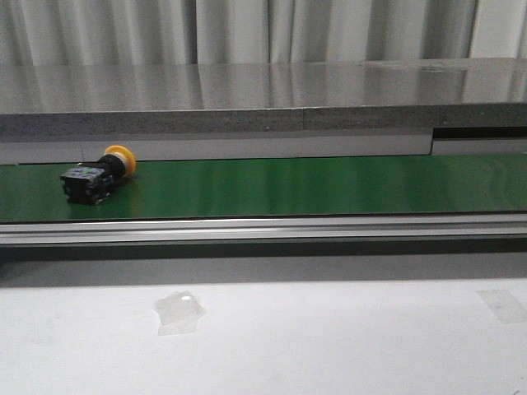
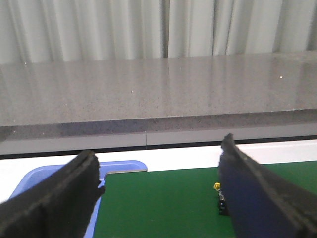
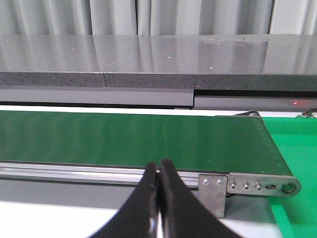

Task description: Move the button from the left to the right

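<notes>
One button [image 1: 99, 174] lies on the green belt [image 1: 313, 185], below a grey stone surface [image 1: 263, 95] and pale curtains [image 1: 247, 29]; left fingers [image 2: 64, 198] released, right fingers [image 3: 171, 198] clenched empty.

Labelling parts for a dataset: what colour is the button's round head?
Yellow-orange, on a black body; the button shows best in the front view.
</notes>
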Available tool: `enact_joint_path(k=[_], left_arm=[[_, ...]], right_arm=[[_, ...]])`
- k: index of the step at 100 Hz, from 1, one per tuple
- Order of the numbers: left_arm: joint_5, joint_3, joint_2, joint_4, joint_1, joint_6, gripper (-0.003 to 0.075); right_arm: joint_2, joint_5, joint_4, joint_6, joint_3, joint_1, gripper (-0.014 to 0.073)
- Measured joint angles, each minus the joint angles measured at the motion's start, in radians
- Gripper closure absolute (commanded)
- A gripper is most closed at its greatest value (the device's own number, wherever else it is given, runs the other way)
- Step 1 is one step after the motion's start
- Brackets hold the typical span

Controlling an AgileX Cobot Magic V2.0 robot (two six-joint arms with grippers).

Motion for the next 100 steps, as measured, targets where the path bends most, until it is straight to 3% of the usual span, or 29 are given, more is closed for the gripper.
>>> enact_joint_path(k=[19, 26, 38, 57, 100], left_arm=[[0.000, 0.021, -0.048, -0.002, 0.000, 0.000, 0.0230], [0.000, 0.021, -0.048, -0.002, 0.000, 0.000, 0.0267], [0.000, 0.021, -0.048, -0.002, 0.000, 0.000, 0.0416], [0.000, 0.021, -0.048, -0.002, 0.000, 0.000, 0.0741], [-0.002, 0.021, -0.048, -0.004, 0.000, 0.000, 0.0740]], right_arm=[[0.000, 0.000, 0.000, 0.000, 0.000, 0.000, 0.0694], [0.000, 0.000, 0.000, 0.000, 0.000, 0.000, 0.0694], [0.000, 0.000, 0.000, 0.000, 0.000, 0.000, 0.0694], [0.000, 0.000, 0.000, 0.000, 0.000, 0.000, 0.0694], [0.000, 0.000, 0.000, 0.000, 0.000, 0.000, 0.0694]])
